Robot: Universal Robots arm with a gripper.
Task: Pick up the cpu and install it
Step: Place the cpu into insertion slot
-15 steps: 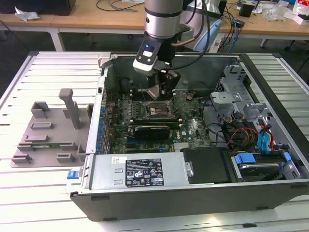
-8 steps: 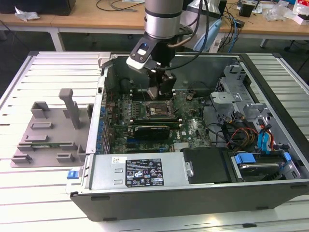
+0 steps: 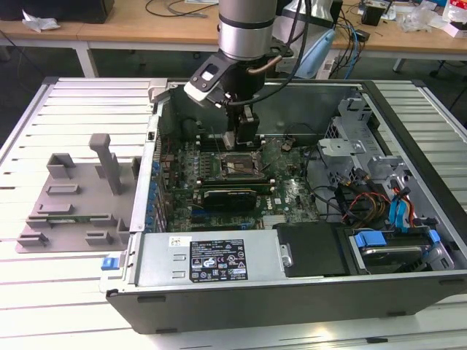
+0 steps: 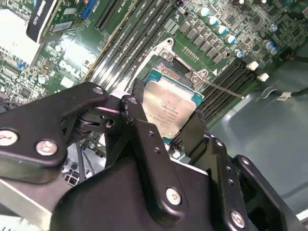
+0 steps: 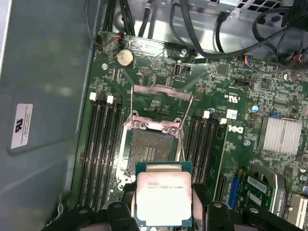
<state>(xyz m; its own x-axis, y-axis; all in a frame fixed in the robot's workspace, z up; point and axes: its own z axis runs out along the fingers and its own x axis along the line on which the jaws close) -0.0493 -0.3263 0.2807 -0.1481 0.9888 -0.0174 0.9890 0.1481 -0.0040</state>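
Observation:
The cpu (image 5: 163, 197) (image 4: 171, 108), a thin square chip with a silver-grey top and green edge, is gripped between my black fingers (image 4: 132, 108). My gripper (image 5: 163, 209) (image 4: 166, 120) (image 3: 239, 138) is shut on it and hangs inside the open computer case. In the first wrist view the chip sits just short of the open socket (image 5: 151, 151), whose metal load plate (image 5: 161, 98) is swung back. In the exterior view the gripper stands right above the socket (image 3: 241, 166) on the green motherboard (image 3: 292, 193).
Memory slots (image 5: 101, 144) flank the socket on both sides. A silver heatsink (image 5: 281, 134) and black cables (image 5: 226, 29) lie nearby. The case walls (image 3: 157, 117) surround the board. A power supply (image 3: 211, 259) and drive bay (image 3: 394, 240) sit at the front. A grey fixture tray (image 3: 73, 197) lies at the exterior view's left.

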